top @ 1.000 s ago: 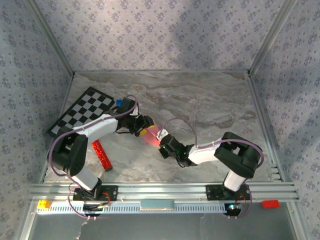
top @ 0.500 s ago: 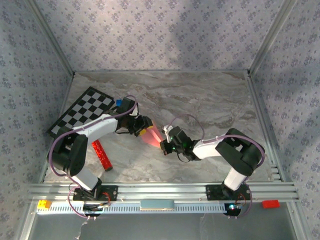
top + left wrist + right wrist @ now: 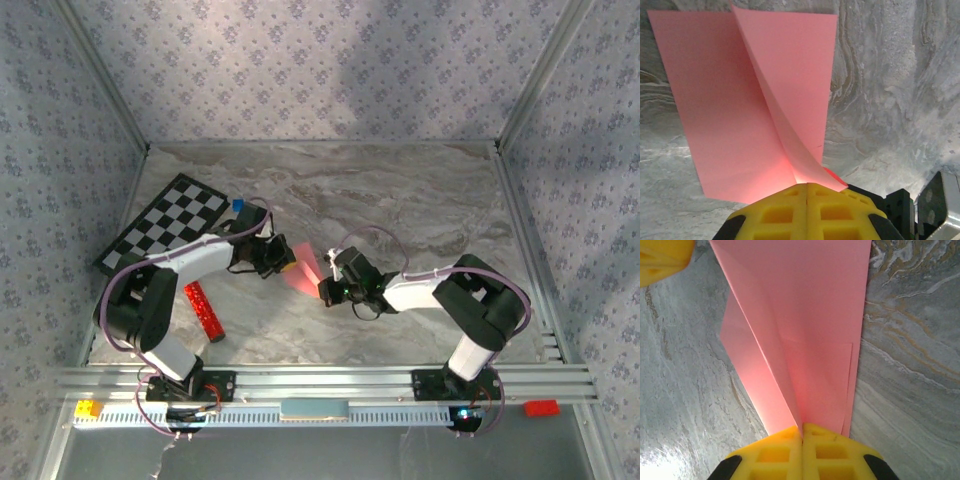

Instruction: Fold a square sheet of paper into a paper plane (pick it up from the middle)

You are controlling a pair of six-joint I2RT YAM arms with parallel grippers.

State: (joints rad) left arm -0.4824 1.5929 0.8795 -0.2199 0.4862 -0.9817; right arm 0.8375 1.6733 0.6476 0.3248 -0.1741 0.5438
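The pink square sheet of paper point(image 3: 305, 272) is folded into layers and hangs just above the marble table between my two grippers. My left gripper point(image 3: 285, 262) is shut on its left end. In the left wrist view its yellow jaws point(image 3: 807, 186) meet on a curled flap of the sheet point(image 3: 755, 90). My right gripper point(image 3: 325, 290) is shut on the opposite end. In the right wrist view its gripper point(image 3: 802, 429) pinches the centre crease of the sheet point(image 3: 810, 325), and a left fingertip point(image 3: 662, 257) shows at the top left. The paper plane is this folded sheet.
A black-and-white checkerboard point(image 3: 165, 222) lies at the back left with a tiny blue cube point(image 3: 238, 205) at its right corner. A red glittery bar point(image 3: 203, 310) lies beside the left arm. A yellow brick point(image 3: 88, 408) and a red brick point(image 3: 541, 407) sit on the front rail.
My left gripper has closed on the paper's left end. The right gripper has turned with the paper still in it.
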